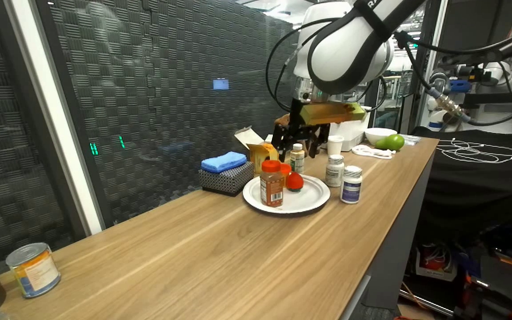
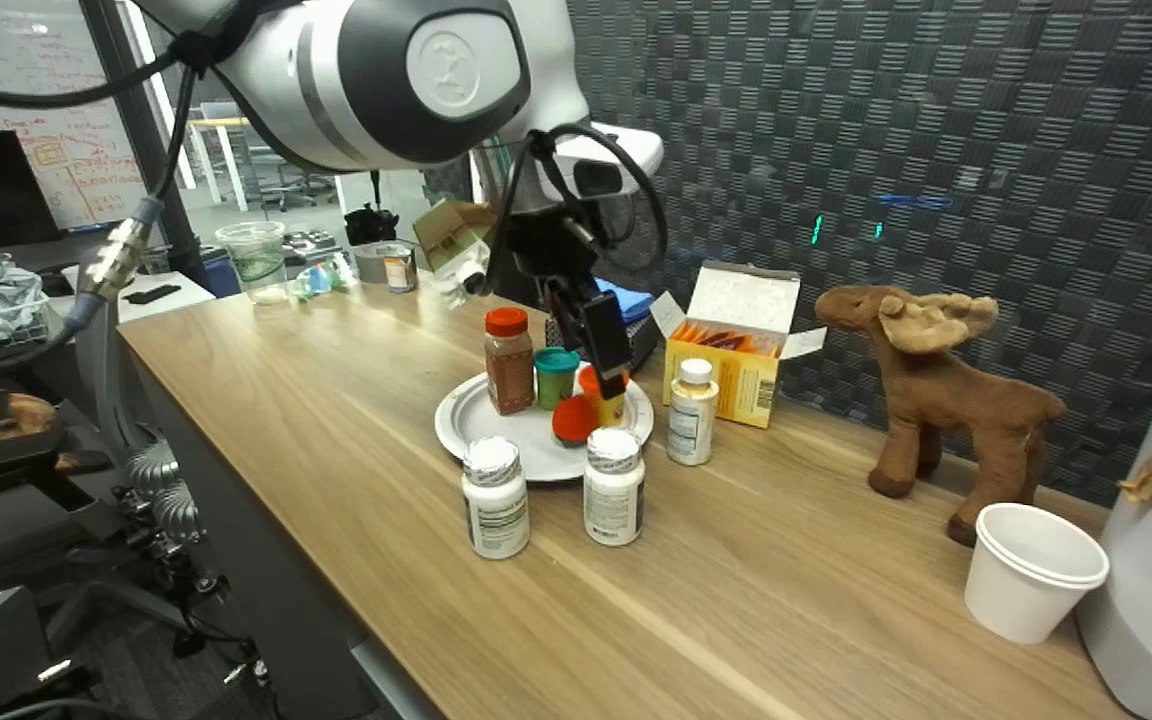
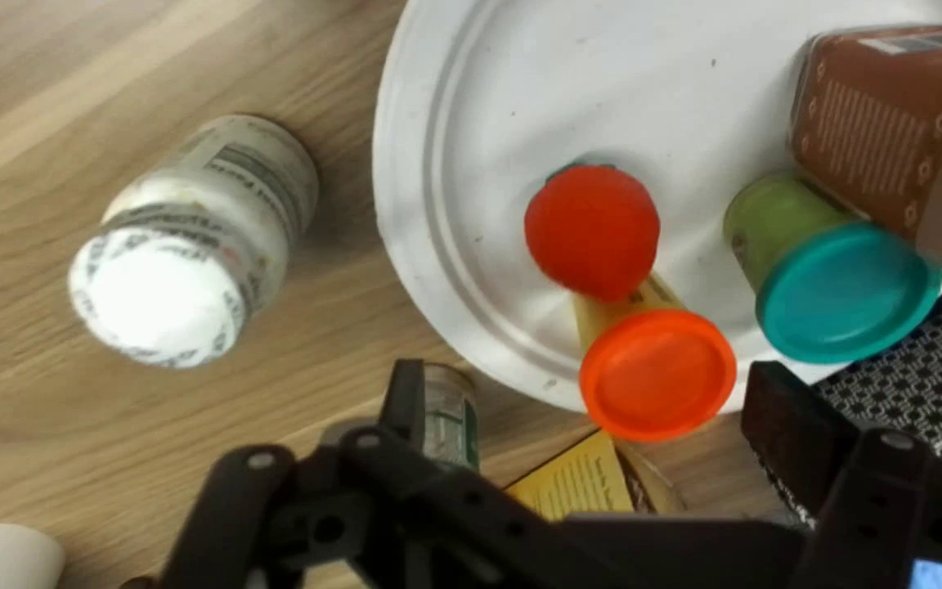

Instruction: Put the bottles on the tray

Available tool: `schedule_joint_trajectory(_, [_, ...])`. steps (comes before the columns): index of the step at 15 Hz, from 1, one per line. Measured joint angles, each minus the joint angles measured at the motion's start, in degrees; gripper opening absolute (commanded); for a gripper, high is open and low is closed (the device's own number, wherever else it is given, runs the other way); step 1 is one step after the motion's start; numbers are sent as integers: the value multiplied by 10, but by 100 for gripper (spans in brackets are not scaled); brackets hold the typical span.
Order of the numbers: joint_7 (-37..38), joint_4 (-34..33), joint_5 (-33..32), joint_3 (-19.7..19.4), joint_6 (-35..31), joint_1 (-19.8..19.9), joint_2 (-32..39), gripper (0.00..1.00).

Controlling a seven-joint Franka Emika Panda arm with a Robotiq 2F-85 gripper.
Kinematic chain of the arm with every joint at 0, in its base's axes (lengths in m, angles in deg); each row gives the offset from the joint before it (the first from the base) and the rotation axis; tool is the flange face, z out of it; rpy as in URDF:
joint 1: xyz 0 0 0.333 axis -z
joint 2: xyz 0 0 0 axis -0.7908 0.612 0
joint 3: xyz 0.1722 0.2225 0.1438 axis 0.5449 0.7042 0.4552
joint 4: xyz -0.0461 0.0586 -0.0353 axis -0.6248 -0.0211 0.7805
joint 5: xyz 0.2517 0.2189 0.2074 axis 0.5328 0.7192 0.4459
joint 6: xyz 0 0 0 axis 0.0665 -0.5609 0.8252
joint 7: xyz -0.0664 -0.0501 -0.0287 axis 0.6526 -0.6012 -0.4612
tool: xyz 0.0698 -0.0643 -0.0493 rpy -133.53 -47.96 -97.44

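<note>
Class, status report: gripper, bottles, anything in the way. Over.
Gripper open, nothing gripped. Spice bottle, green container, orange container on plate; three white-capped bottles off it. Red object on plate may crowd placement.

3 bottles (image 2: pixel 509 372) on the tray (image 2: pixel 466 425), 3 other bottles (image 2: pixel 613 500) beside it

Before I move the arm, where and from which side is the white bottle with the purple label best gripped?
I would probably grip the purple-labelled bottle on its round body, below the cap, coming straight down: it stands upright, with nothing above it. Turn the fingers so neither enters the gap beside the neighbouring white bottle.
</note>
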Motion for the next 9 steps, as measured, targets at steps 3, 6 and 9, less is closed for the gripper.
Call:
schedule_joint_trajectory(3, [-8, -1, 10, -10, 8, 14, -24, 100])
schedule_joint_trajectory(6, [-27, -13, 33, -13, 26, 31, -34, 100])
schedule_joint_trajectory(9, [-74, -41, 76, -13, 70, 39, -33, 100])
